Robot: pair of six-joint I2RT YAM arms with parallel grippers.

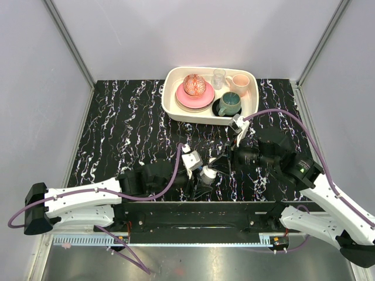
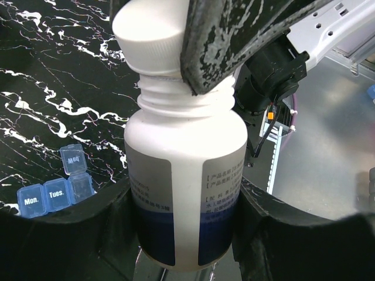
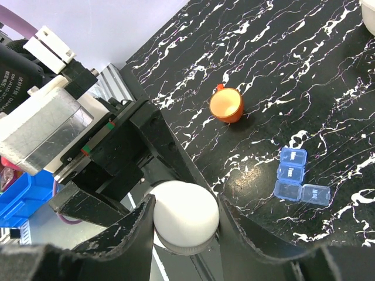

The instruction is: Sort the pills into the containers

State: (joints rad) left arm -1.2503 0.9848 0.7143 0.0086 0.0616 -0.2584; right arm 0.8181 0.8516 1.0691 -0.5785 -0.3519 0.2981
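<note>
My left gripper (image 2: 184,225) is shut on the body of a white pill bottle (image 2: 184,170) with a blue and white label. My right gripper (image 3: 184,225) is shut on the bottle's white cap (image 3: 186,218). In the left wrist view the cap (image 2: 149,35) sits tilted above the bare neck threads. The bottle is held above the table's near edge (image 1: 206,174). The blue translucent pill box (image 3: 296,175) lies on the black marbled table with one lid flipped open, and also shows in the left wrist view (image 2: 55,190). The small orange cup (image 3: 227,104) stands upright beyond it. No pills show.
A white tray (image 1: 176,108) at the back holds pink plates (image 1: 195,98), a teal mug (image 1: 229,103), a pink cup (image 1: 239,83) and a glass (image 1: 219,77). Grey walls enclose the table on three sides. Both arms' cables loop along their own arms.
</note>
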